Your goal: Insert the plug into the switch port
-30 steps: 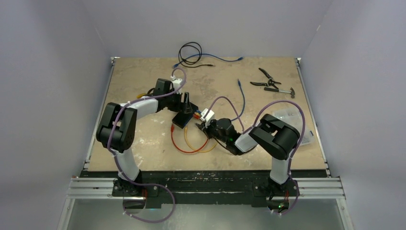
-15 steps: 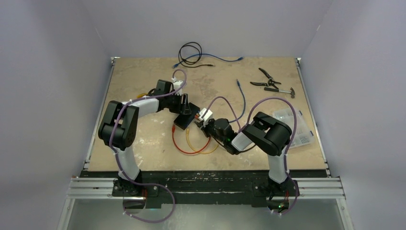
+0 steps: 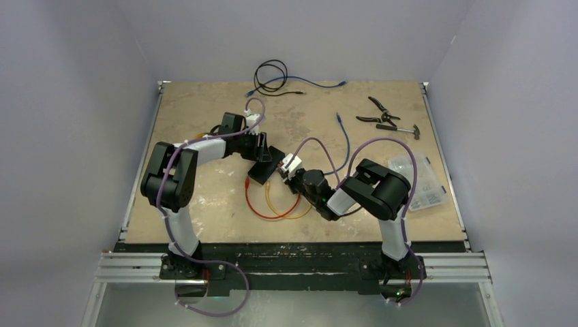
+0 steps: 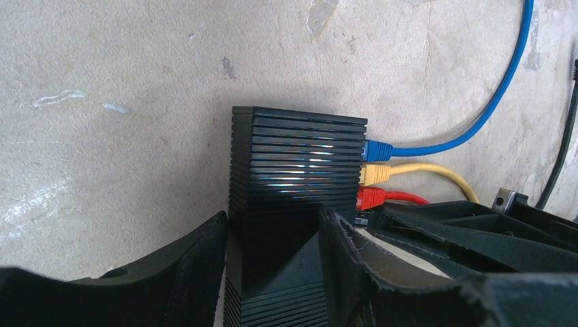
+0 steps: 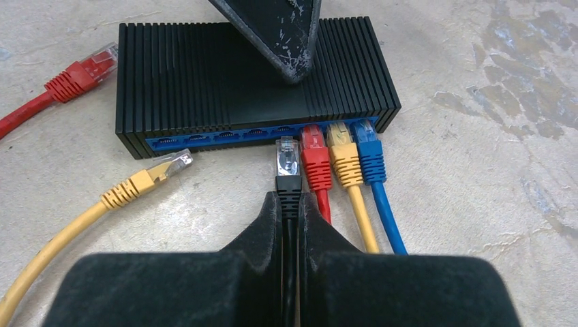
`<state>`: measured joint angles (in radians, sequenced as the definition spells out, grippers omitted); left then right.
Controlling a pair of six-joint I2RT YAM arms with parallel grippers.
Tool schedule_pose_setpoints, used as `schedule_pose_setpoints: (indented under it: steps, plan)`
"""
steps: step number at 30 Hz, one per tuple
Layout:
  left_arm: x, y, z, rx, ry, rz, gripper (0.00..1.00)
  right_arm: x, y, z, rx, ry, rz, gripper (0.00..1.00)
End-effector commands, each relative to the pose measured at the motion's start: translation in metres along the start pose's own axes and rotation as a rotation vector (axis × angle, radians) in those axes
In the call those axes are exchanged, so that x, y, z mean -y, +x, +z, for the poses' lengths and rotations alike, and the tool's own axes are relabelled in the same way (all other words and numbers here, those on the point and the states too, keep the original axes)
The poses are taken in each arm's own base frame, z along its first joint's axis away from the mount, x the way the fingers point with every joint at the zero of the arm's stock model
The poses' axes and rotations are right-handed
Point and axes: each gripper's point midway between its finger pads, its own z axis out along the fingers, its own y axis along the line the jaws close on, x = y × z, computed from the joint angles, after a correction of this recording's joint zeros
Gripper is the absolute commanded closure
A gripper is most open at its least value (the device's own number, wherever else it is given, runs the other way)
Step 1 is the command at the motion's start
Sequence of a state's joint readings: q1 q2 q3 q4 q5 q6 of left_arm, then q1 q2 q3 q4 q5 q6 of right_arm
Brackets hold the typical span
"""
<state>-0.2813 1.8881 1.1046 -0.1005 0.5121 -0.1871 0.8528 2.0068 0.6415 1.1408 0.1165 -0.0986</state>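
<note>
The switch [image 3: 261, 170] is a ribbed black box [image 5: 204, 75] with a blue port row facing the right arm. Red, yellow and blue plugs [image 5: 344, 160] fill three ports. My right gripper [image 5: 292, 197] is shut on the black cable just behind its plug [image 5: 287, 160]. The plug's clear tip sits at the mouth of the free port left of the red plug, its body still outside. My left gripper [image 4: 276, 218] stands over the switch [image 4: 296, 157] with its jaws partly apart. One finger [image 4: 204, 252] is at the back edge. The other finger [image 5: 279, 34] has its tip on the switch's top.
A loose red plug [image 5: 82, 71] and a loose yellow plug [image 5: 153, 174] lie left of the held plug. Red and yellow cable loops [image 3: 276, 204] trail toward me. Pliers [image 3: 378, 112], a clear plastic box [image 3: 422, 180] and coiled cables [image 3: 272, 75] lie further off.
The left jaws have narrowed over the switch. The right arm has shifted left, bringing the black plug closer to the port row.
</note>
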Motion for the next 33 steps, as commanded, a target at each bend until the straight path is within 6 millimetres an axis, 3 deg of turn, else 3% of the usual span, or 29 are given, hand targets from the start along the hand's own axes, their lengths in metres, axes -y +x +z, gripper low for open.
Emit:
schedule_pose_setpoints:
  steps: [1,22,33]
  plan:
    - [-0.006,0.012,0.005,-0.051,-0.004,0.004,0.52,0.003,-0.028,0.008,0.087,0.028,-0.025,1.00]
    - [-0.007,0.014,0.007,-0.067,-0.004,0.000,0.52,-0.007,-0.061,0.007,0.161,0.023,-0.054,1.00]
    - [-0.007,0.016,0.006,-0.075,-0.003,0.001,0.52,0.002,-0.067,0.007,0.172,0.085,-0.042,1.00]
